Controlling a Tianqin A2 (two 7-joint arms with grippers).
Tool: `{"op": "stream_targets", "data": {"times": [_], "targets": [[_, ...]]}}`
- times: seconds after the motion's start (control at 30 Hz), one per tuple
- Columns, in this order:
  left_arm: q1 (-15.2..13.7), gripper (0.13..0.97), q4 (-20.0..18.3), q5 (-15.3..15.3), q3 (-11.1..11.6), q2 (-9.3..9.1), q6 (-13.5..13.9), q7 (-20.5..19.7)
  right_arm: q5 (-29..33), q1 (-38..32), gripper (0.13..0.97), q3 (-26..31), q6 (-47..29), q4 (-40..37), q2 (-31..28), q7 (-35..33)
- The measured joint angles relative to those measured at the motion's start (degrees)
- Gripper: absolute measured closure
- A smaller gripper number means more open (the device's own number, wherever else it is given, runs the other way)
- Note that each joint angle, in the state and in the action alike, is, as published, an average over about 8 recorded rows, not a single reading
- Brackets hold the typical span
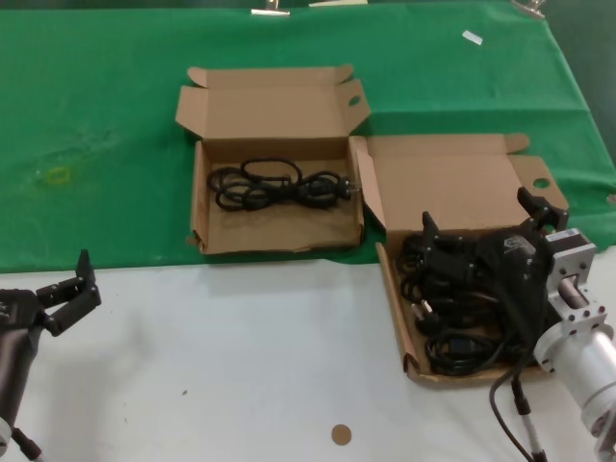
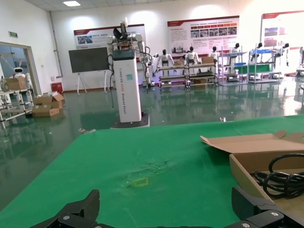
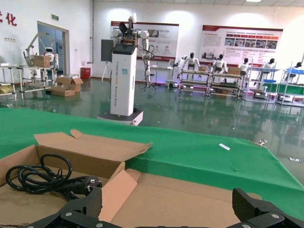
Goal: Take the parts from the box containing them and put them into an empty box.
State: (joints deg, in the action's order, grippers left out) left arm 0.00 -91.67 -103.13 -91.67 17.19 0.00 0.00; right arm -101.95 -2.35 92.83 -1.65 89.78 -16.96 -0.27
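Cables [image 1: 452, 318], black and coiled, heaped in the near right box [image 1: 452, 183] under the right gripper [image 1: 481, 226]; one more bundle [image 1: 279, 185] already lying in the far left box [image 1: 274, 241]. Probably light, limp and springy, apt to snag on neighbours and trail a plug when lifted. Best taken across the thick middle of a coil, not by a plug or a stray end. Right gripper spread wide just over the heap, nothing between the fingers. Left gripper [image 1: 67, 294] parked near left over the white table [image 1: 241, 366], also open and empty. Much of the heap hidden behind the right arm, so count of bundles unclear, perhaps several. Near wall of the right box partly cut off from view.
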Motion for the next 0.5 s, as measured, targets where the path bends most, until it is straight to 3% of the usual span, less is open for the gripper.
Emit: {"op": "stream_targets", "data": {"times": [0.5], "targets": [[0.0, 0.132, 0.0, 0.0, 0.0, 0.0, 0.0, 0.0, 0.0, 0.0, 0.129, 0.0, 0.0, 0.0, 0.0, 0.0]]}}
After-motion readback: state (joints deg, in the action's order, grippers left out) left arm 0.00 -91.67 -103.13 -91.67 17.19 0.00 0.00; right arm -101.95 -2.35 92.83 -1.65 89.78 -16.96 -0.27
